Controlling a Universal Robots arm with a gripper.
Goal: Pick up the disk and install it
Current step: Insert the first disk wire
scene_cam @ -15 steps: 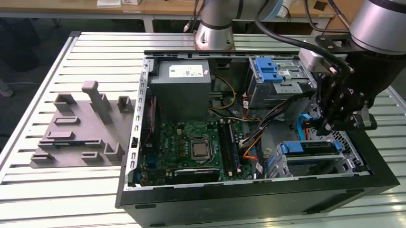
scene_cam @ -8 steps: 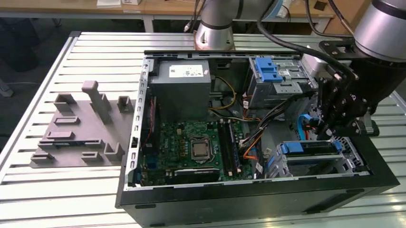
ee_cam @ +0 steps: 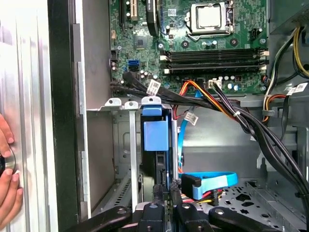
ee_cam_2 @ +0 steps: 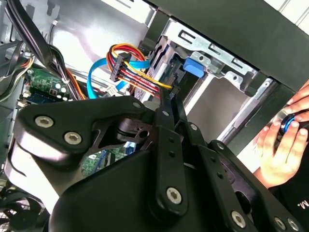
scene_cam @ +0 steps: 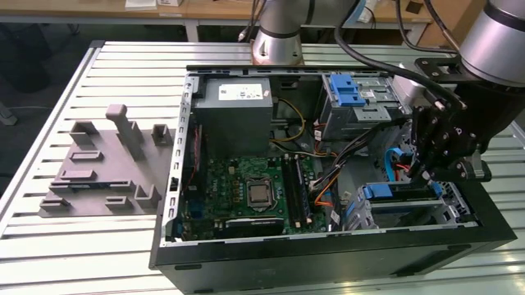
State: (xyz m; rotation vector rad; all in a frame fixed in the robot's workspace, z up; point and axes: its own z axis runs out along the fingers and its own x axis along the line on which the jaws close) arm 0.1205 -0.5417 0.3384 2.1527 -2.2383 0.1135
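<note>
The disk (ee_cam: 156, 140) sits edge-up in the drive cage (ee_cam: 116, 145) at the front corner of the open computer case (scene_cam: 328, 246). The pincer (ee_cam: 164, 191) hangs at its rear edge; its jaws are nearly shut. Beside the case, a person's hands hold a small round black device.

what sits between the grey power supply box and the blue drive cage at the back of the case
In the exterior view, a bundle of yellow and black cables runs between the grey power supply box and the blue-tabbed metal drive cage.

Ribbed metal table (scene_cam: 74, 80), wooden desks (scene_cam: 205, 9) behind, dark floor (scene_cam: 33, 67), even light
</note>
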